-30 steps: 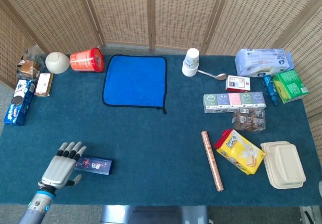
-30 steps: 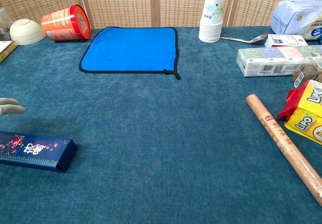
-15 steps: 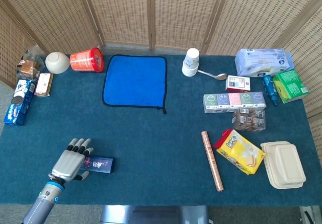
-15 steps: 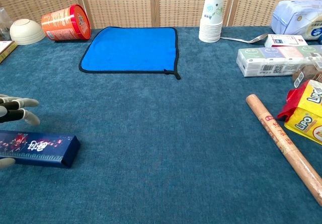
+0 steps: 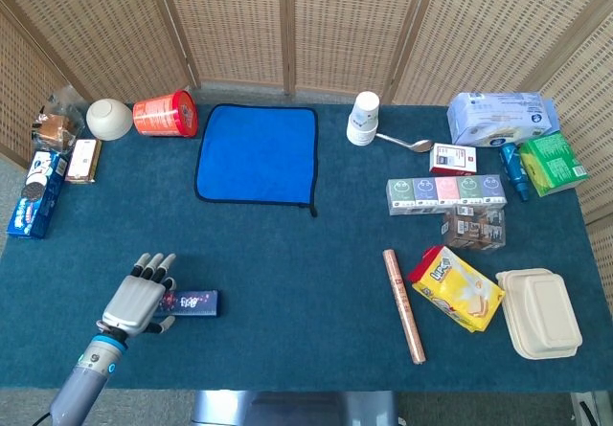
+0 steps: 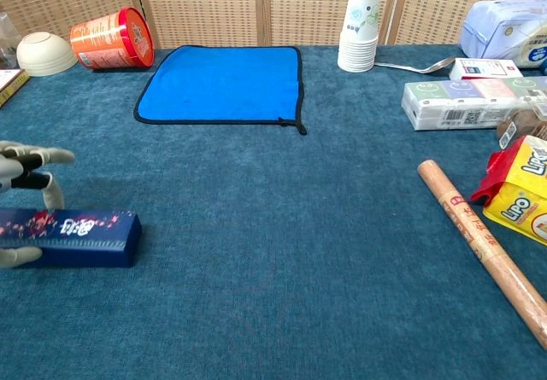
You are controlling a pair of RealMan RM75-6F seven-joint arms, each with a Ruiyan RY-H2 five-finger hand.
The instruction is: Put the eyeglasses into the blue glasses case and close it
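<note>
The blue glasses case [image 5: 197, 302] is a long dark blue box with a red-and-white pattern, lying near the table's front left edge [image 6: 81, 236]. My left hand [image 5: 140, 298] lies over its left end. In the chest view the left hand [image 6: 19, 173] has fingers reaching over the case's far side and a thumb against its near side, gripping it. No eyeglasses show in either view. My right hand appears in neither view.
A blue cloth [image 5: 257, 153] lies at the back centre, with a tipped red can [image 5: 165, 115] and a white bowl [image 5: 109, 118] to its left. Paper cups [image 5: 363, 118], a tissue pack [image 5: 445, 193], a brown roll [image 5: 404, 303], a yellow snack bag [image 5: 458, 287] and a lidded food box [image 5: 539, 313] fill the right side.
My left hand moved right over the case's left end and closed around it. The case shifted a little to the right and away from the front edge.
</note>
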